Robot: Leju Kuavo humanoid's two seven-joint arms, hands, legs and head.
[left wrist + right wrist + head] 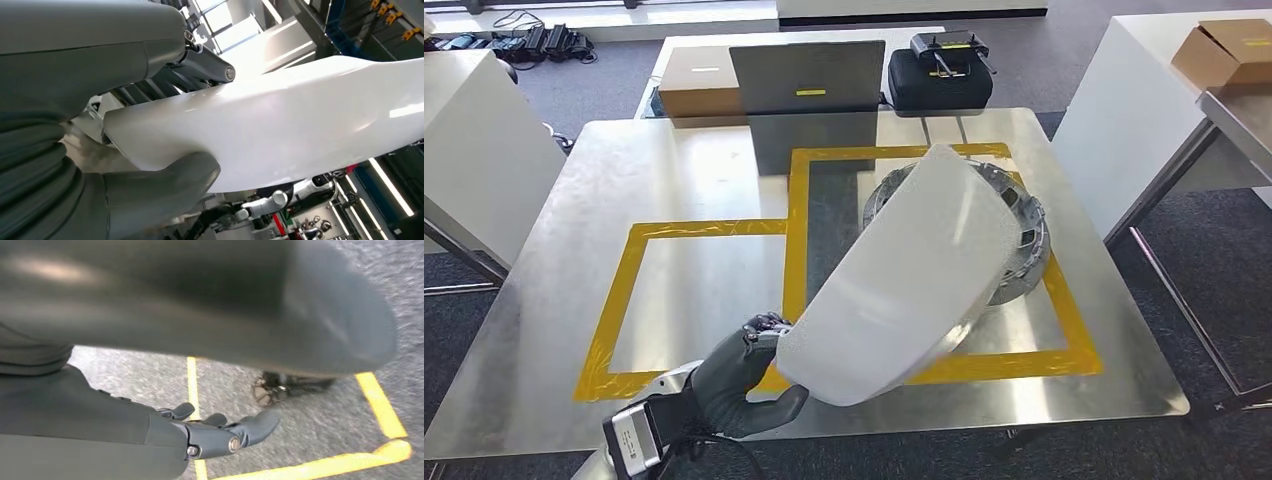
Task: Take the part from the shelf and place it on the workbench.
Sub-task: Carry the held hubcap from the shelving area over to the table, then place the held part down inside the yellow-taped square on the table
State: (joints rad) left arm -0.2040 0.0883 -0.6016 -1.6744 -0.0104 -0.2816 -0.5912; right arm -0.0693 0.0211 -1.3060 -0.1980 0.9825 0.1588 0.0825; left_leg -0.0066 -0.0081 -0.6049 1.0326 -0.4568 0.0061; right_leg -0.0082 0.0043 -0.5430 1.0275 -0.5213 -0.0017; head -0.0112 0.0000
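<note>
A large white curved part [914, 270] is tilted above the steel workbench [704, 170], over the right yellow-taped frame [796, 215]. My left hand [744, 375] grips its lower edge near the bench's front. In the left wrist view the thumb [160, 185] presses one face of the white part [300, 125] and the dark fingers [210, 65] lie along the other face. The part hides much of a round metal ring [1027, 215] lying inside the same frame. My right hand [225, 432] hangs over grey floor, fingers stretched out, holding nothing.
A grey panel [809, 100] stands upright at the bench's back, with a cardboard box [699, 85] and a black case [939, 80] beside it. A second taped frame [624, 300] lies on the left. White tables stand on both sides; yellow floor tape [380, 405] runs below my right hand.
</note>
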